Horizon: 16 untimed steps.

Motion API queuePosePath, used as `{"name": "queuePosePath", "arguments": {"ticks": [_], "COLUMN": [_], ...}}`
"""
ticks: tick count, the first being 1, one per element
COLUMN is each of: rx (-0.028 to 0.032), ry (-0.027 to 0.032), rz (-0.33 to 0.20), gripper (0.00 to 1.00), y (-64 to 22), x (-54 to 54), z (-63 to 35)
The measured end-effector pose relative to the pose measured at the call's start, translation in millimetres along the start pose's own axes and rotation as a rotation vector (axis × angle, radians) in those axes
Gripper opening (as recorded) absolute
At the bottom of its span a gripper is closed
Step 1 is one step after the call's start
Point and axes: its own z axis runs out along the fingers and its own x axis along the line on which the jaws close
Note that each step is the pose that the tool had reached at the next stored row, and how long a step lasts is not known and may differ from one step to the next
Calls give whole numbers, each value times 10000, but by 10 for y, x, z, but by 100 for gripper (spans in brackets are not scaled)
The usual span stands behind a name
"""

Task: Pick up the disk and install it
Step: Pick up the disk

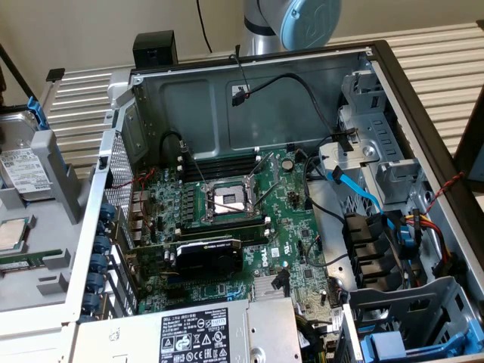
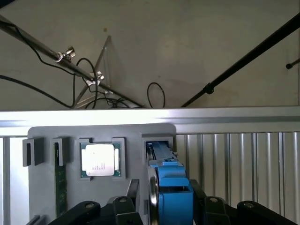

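The gripper [image 2: 166,212] is seen with its two black fingers [image 2: 123,208] spread apart and released, and nothing is grasped. In the wrist view, the disk [image 2: 153,199] is seen in the gap between the fingers and reaching out beyond the fingertips. It stands on edge and is clipped in its blue carrier [image 2: 174,187]. Whether either finger touches the carrier cannot be told. The disk is seated in a slot of a grey holder [image 2: 154,131], which is placed ahead of the fingertips on a slatted aluminium table [image 2: 243,159]. In the same holder, to the outside of one finger, a square silver processor chip [image 2: 100,159] is held in its own pocket. Further out on that side, a green memory module [image 2: 60,185] is stood in a narrow slot. From the exterior view, the holder is found at the exterior view's left, just outside the wall of the opened computer case [image 1: 249,98], and the disk's white label is turned sideways there. Inside the case, a motherboard [image 1: 295,227] with an uncovered processor socket [image 1: 227,198] is laid out. A grey power supply [image 1: 265,325] with a warning label is mounted at the near edge. Part of the robot arm [image 1: 302,23] is seen above the far wall of the case.
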Motion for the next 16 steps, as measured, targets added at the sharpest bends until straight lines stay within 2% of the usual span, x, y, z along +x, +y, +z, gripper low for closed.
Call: {"name": "queuePosePath", "arguments": {"ticks": [3, 7, 16], "rx": [1, -2, 0], "ry": [-19, -75, -97], "rz": [9, 50, 236], "gripper": [53, 53, 53], "y": [-3, -11, -15], "x": [0, 0, 0], "z": [3, 4, 5]}}
